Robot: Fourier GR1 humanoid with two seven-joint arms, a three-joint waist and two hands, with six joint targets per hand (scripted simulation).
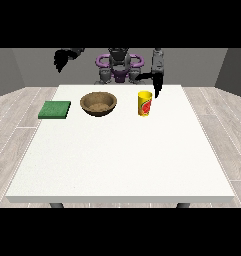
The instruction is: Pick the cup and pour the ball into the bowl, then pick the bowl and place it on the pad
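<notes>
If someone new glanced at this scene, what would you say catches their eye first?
Probably the yellow cup with its red label, standing upright on the white table right of centre, with the black hand at the view's right hanging just beside it. Next comes the brown bowl to its left, and the green pad further left, near the table's edge.

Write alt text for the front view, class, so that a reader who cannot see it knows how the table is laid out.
A humanoid robot stands behind a large white table bearing, from the view's left to right, a flat green square pad, a brown wooden bowl and a yellow cup with a red label. The hand at the view's right hangs just behind the cup; the other hand is raised.
</notes>
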